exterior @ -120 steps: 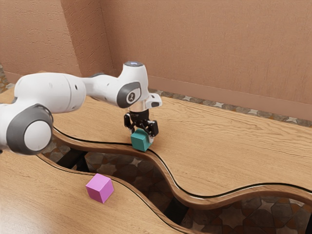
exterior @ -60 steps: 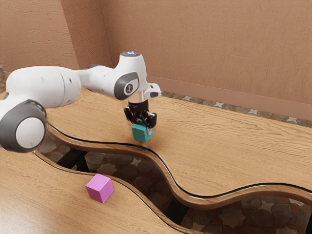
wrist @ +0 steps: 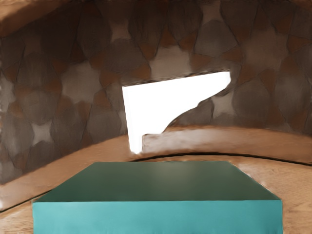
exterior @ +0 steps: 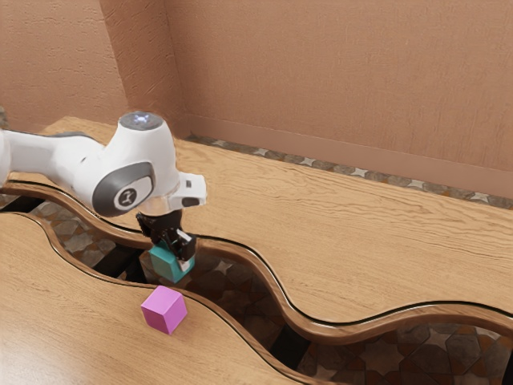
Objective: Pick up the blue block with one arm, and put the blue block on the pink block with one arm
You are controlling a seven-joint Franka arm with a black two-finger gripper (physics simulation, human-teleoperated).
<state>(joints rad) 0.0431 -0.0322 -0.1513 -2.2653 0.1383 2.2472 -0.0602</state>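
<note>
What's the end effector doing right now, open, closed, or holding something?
End effector: closed on the small teal-blue cube, held just above and beside the pink cube.

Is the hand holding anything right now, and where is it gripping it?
Yes: the hand holds the blue block, gripped from two opposite sides at its upper part and lifted off the table.
</note>
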